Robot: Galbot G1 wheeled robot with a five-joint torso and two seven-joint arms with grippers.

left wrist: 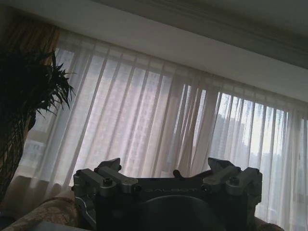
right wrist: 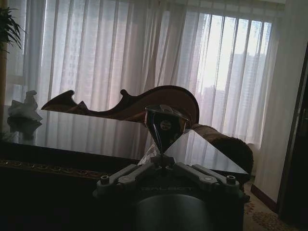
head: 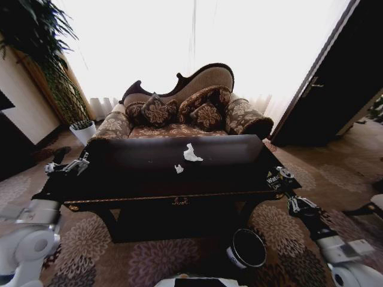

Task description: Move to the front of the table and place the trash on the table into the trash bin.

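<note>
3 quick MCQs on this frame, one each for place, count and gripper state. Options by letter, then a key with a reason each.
1. Where is the trash bin?
A. on the sofa
B. on the floor in front of the table, toward the robot's right
C. on the tabletop

2. How many white paper scraps lie mid-table?
A. two
B. five
C. none

3. What is the right gripper doing?
A. hanging open over the bin
B. resting shut on the sofa
C. shut on a black wrapper

Key: B, the head view shows it on the carpet below the front edge; A, one larger and one smaller scrap; C, the right wrist view shows the wrapper pinched at the fingertips.
</note>
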